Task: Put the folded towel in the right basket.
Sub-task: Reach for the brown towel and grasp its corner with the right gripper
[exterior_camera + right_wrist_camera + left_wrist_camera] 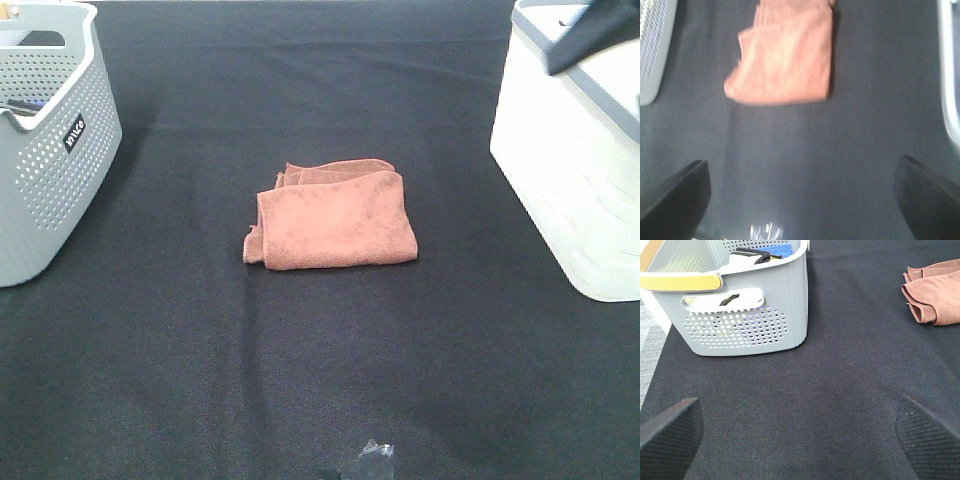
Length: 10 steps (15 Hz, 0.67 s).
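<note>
**Exterior high view: folded towel lies mid-surface, both tools spread and holding nothing**

The folded towel [332, 222], rust-coloured, lies flat on the dark surface [300, 380]. It is about midway between the two baskets and well apart from each. Its layers show along the far edge and the left edge, where the corners are slightly ragged.

The right basket [572, 190] is white with a grey rim. It stands at the right edge of this view, partly cut off. The cropped tip of the right tool hangs above it. The left basket [55, 165], grey and perforated, stands at the left edge. A small clear scrap [375, 460] lies on the surface near the front, well in front of the towel.

In the left wrist view, the left tool [800, 435] hangs over bare surface. Its jaws are spread wide with nothing between them, and its ribbed fingertips [670, 432] are clear of the cloth. The left basket stands near it, holding a blue item [779, 249] and some black and white pieces. The towel lies further off to the other side.

The right wrist view is somewhat blurred. The right tool [800, 195] has its jaws wide apart and empty above the surface. The towel lies ahead of it, not touching.
</note>
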Tool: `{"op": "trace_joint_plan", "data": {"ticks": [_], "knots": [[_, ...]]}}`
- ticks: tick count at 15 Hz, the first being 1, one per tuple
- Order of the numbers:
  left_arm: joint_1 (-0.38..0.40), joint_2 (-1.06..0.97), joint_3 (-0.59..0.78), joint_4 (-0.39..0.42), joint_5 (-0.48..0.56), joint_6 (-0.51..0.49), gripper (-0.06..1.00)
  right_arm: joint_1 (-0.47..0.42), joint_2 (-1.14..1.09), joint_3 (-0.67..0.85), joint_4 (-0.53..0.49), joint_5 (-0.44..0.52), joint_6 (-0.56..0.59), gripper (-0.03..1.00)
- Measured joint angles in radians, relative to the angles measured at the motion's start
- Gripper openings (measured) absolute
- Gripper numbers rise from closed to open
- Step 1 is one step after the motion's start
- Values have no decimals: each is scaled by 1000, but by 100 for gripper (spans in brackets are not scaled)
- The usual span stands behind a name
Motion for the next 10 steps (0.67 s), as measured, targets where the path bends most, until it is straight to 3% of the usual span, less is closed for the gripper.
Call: {"op": "trace_joint_plan", "data": {"ticks": [3, 5, 10], "knots": [[0, 0, 0, 0, 0, 0, 97, 138, 379, -276, -10, 23, 16, 96], [0, 0, 0, 0, 0, 0, 97, 171, 554, -423, 0, 64, 29, 96], [0, 0, 0, 0, 0, 0, 97, 176, 781, -554, 10, 29, 31, 96]]}}
